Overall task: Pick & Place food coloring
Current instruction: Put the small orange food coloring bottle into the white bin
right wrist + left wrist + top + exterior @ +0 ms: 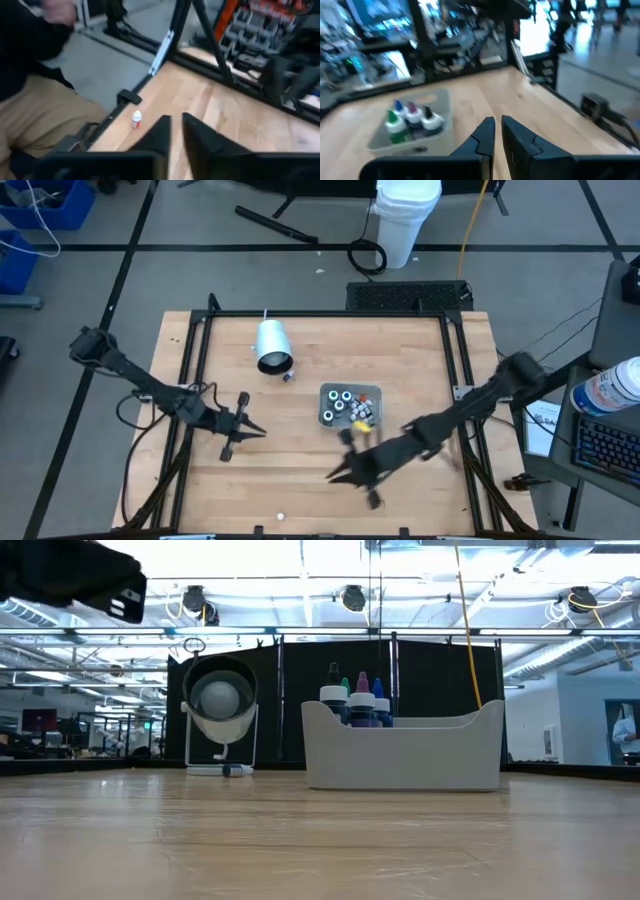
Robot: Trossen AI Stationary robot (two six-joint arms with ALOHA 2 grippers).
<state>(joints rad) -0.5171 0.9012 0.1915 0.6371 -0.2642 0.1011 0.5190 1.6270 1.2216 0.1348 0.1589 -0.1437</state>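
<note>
My right claw [176, 131] hangs nearly closed over bare wood near the table's front, gripping nothing. Ahead of it one small bottle [136, 119] stands alone by the table edge. My left claw [497, 134] is pinched closed and empty too. More bottles [348, 406] sit in the grey tray [372, 392] mid-table.

wooden table with black frame rails

a pale butcher-block table [300, 380] is edged by black rails. a grey tray [327, 395] is set right of centre, filled with upright food coloring bottles [348, 406]. a white cylindrical lamp is stood toward the far edge, with a tiny bottle [287, 376] just beside its open mouth. one small white-capped bottle [136, 119] is stood alone near the table's front edge, well apart from the tray.
</note>
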